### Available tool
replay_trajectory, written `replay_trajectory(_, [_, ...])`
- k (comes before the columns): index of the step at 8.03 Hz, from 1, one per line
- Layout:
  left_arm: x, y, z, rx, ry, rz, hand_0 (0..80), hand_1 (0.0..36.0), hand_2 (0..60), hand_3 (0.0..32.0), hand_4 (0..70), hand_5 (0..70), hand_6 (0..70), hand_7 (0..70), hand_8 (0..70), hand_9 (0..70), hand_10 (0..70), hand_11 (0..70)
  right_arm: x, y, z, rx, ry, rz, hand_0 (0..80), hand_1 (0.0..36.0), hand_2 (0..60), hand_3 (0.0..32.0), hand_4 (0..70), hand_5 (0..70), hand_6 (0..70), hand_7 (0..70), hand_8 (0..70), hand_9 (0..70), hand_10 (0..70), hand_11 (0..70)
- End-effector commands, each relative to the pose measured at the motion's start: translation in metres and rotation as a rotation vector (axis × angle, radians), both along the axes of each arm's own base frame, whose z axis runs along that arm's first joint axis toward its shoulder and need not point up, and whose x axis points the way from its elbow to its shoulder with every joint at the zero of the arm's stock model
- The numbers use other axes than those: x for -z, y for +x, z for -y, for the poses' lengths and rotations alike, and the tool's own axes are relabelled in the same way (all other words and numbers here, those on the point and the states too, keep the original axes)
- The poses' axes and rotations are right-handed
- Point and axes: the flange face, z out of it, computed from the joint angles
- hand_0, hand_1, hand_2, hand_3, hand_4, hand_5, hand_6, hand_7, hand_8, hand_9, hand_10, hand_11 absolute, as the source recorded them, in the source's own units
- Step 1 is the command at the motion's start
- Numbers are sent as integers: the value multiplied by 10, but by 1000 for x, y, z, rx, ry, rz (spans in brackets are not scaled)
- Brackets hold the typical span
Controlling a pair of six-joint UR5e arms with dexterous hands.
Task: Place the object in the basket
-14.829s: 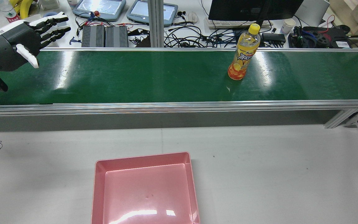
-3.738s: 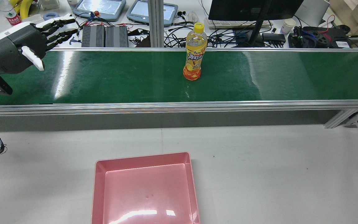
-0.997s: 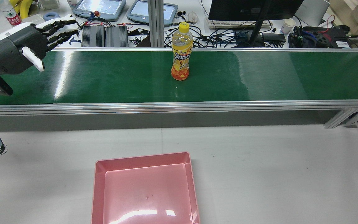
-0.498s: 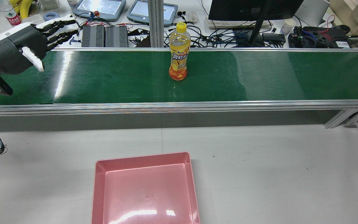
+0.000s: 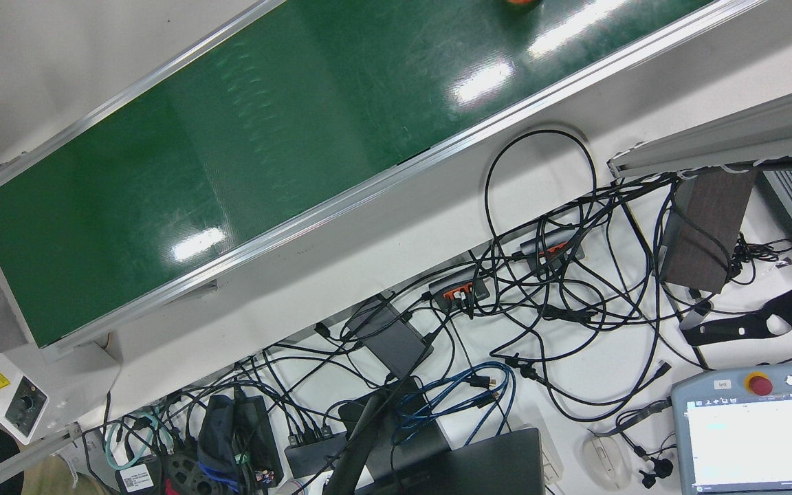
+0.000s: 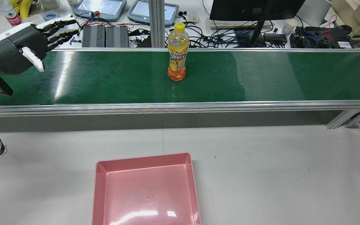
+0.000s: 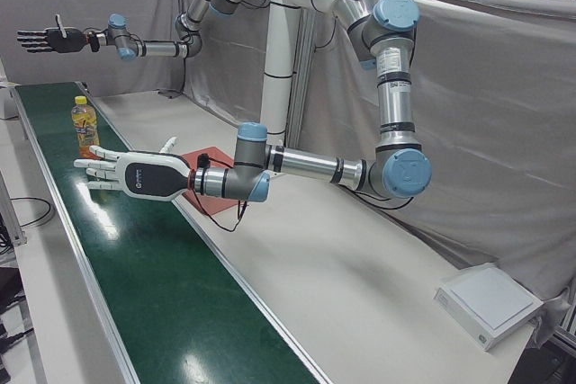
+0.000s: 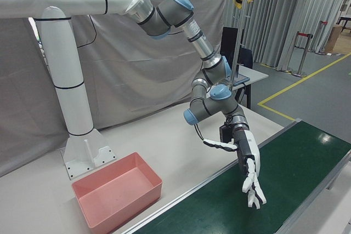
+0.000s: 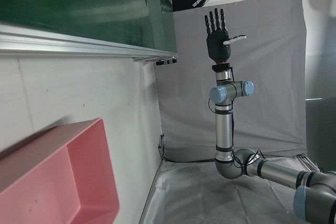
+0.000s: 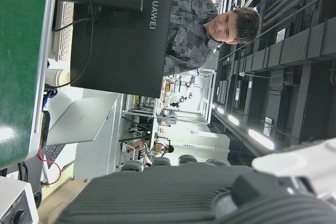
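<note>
At the left end of the green conveyor belt (image 6: 261,78), in the rear view, the left hand (image 6: 20,43) hovers above the belt surface. Its fingers are stretched out and spread, and it holds nothing. In the left-front view the same hand (image 7: 135,175) lies palm sideways, fingers pointing across the belt.

Further right, about halfway along the belt, the orange drink bottle (image 6: 177,53) stands upright with its yellow cap on, well apart from the hand. Nearer the robot, on the white table (image 6: 277,172), the pink basket (image 6: 142,157) sits empty, below and slightly left of the bottle in that view.

The right hand (image 7: 54,40) is off the rear view. The left-front view shows it far down the line, raised, its fingers splayed and empty.

The step in hand looks like the wait or approach before the grasp, since nothing has been picked up. Next the left hand must meet the bottle at mid-body and wrap its fingers around without tipping it. The bottle is tall and narrow-based, so a sideways knock could topple it.
</note>
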Motion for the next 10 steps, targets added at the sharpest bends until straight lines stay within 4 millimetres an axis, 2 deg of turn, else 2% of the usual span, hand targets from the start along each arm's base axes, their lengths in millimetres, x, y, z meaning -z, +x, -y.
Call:
replay_trajectory(1, [-2,0,0,1,-3,3,593,24,0,36,118,148,0,7,84,115,19,41,0,0,0,0,0,0,0,0,0,0,0,0,0,0,0,0,0,0])
replay_trajectory(8, [-9,1,0,5,-10,12,569,15,0,26,116,156,0,9,89,122,23,45,-1,0,0,0,-2,0,0,0,0,0,0,0,0,0,0,0,0,0])
replay_trajectory(10, [-24,7,7,5,-18,17,577,17,0,26,119,158,2,10,90,123,23,46,-1,0,0,0,-2,0,0,0,0,0,0,0,0,0,0,0,0,0])
